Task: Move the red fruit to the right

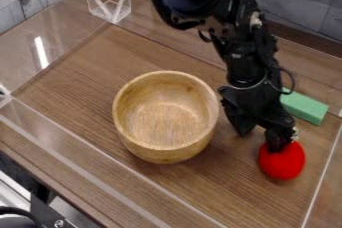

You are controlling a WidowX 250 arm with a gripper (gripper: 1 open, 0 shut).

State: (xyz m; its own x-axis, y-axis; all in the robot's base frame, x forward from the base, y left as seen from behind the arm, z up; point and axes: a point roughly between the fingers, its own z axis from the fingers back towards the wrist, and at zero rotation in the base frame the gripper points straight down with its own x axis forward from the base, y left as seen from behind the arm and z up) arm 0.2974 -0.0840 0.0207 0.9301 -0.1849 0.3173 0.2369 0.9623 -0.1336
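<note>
While the tool [258,132] is low at the fruit's [282,161] eleven o'clock, its finger spacing is indeterminate. Bowl [166,116]: fruit's nine-to-ten o'clock, on surface [80,100].

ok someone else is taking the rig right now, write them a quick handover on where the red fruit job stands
Gripper: the jaws are low at the upper left of the red fruit; whether they touch it or are open is hard to tell.
Job's things: the red fruit sits on the table, right of the wooden bowl in the picture and below the green block.
Done: the jaws are down beside the fruit; no grasp or lift shows.
Left: apparently, move the fruit right, perhaps by a push from its left side.
</note>
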